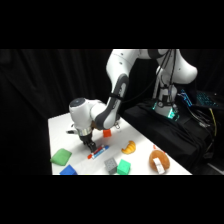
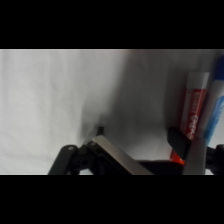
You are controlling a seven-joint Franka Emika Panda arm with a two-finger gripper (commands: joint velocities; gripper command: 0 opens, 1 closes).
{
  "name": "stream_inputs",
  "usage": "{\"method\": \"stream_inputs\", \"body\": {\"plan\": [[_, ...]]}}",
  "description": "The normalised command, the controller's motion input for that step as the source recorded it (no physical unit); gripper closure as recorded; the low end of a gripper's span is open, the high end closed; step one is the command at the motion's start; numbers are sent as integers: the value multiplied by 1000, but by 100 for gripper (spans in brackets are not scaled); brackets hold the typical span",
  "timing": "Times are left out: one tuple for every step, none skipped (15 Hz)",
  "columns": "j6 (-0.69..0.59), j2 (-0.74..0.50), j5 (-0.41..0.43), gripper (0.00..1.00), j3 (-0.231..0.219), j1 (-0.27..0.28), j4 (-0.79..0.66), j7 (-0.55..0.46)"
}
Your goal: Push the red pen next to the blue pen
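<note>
Red pen [image 2: 194,106] is lying right at the gripper [image 1: 90,145], just beside its fingertip, side by side with the blue pen [image 2: 216,111], both pointing away from it. The fingers are spread apart, holding nothing.

The red pen [image 2: 194,107] carries white lettering along its barrel in the wrist view, too blurred to read; the blue pen bears text too.
</note>
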Motion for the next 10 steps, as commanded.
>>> {"method": "stream_inputs", "body": {"plan": [[91,-387,-192,0,-152,366,-442,487],[-46,-409,-127,0,-131,285,-384,458],[-224,-524,-40,0,-93,184,-366,417],[-265,-595,-37,0,-93,142,-367,375],[-308,-653,-34,0,-87,103,-358,325],[-361,-759,-73,0,-111,103,-365,305],[-389,-785,-94,0,-106,93,-346,279],[-452,-782,-113,0,-101,95,-305,297],[-488,-773,-100,0,-64,75,-276,286],[-538,-756,-73,0,-26,56,-232,286]]}}
